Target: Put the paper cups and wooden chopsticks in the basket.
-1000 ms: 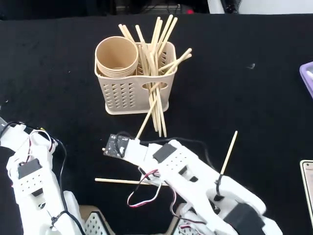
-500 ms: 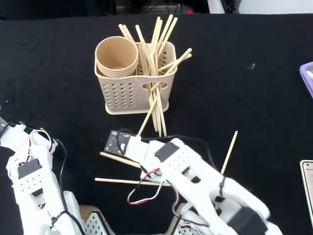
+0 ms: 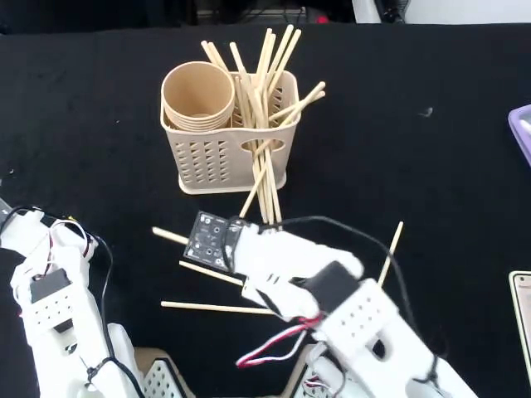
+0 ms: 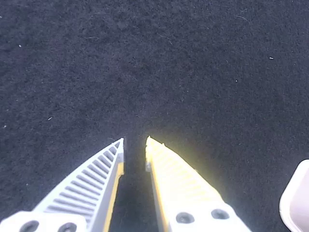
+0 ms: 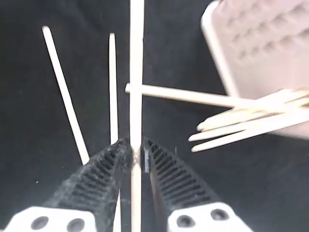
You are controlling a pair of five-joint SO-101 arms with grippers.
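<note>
Basket (image 3: 224, 157), far centre: cups (image 3: 197, 95) stacked left, chopsticks (image 3: 264, 75) upright right. Your right end effector (image 5: 137, 145) clamps one chopstick (image 5: 136, 72) nearer you; left end effector (image 4: 134, 141) slightly apart above the surface (image 4: 193, 58).

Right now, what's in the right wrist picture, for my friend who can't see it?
A black claw is shut on a long pale wooden chopstick. Other loose chopsticks lie on the black cloth near a beige plastic basket.
</note>
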